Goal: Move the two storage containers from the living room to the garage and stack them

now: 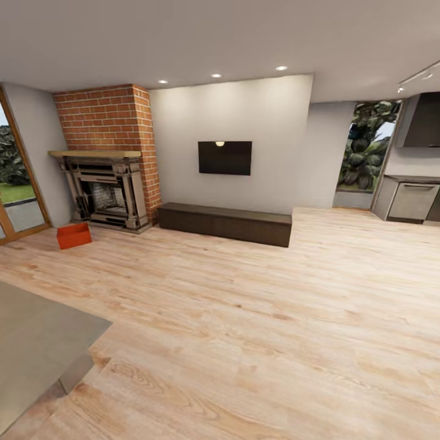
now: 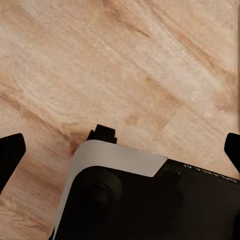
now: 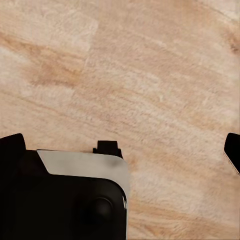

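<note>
Pale plank flooring [image 1: 256, 318] fills most of the living room. At the left of the frame, one orange bin [image 1: 74, 236] sits on the planks beside the fireplace [image 1: 105, 190]; its contents can't be made out. Both wrist views show fingers [image 2: 11, 155] [image 3: 233, 150] spread wide, empty.

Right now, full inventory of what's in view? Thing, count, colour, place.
bin: 1, orange-red, on the wood floor in front of the fireplace
fireplace: 1, dark, under the brick chimney
chimney: 1, red brick, left of the TV
TV: 1, black, on the white wall
bench: 1, dark brown, below the TV
floor: light wood planks
counter: 1, grey, near left
left hand: black fingers, spread, above floor
right hand: black fingers, spread, above floor
</note>
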You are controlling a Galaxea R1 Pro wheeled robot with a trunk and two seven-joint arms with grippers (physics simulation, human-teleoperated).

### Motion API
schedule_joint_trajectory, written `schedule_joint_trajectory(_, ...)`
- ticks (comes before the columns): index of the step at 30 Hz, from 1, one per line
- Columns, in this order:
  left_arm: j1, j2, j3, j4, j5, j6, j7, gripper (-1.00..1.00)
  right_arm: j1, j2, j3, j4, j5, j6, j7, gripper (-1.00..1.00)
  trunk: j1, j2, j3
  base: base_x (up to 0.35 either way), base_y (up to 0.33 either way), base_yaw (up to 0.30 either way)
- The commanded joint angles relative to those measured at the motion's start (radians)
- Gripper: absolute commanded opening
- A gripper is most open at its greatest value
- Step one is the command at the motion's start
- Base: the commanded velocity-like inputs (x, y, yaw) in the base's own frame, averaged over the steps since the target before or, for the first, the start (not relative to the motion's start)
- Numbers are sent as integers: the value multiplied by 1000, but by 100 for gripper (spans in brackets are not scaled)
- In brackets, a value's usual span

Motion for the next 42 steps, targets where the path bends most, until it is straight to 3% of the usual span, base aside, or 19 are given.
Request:
schedule_joint_trajectory(1,-1,0,-6,0,6,-1,2,100,-1,1,7,2,-5,-4,-1,100,1,-1,-1,321,0,0)
schedule_joint_trajectory(42,-1,-1,-6,0,6,-1,2,100,-1,1,7,2,-5,-3,-1,100,1,-1,-1,321,0,0)
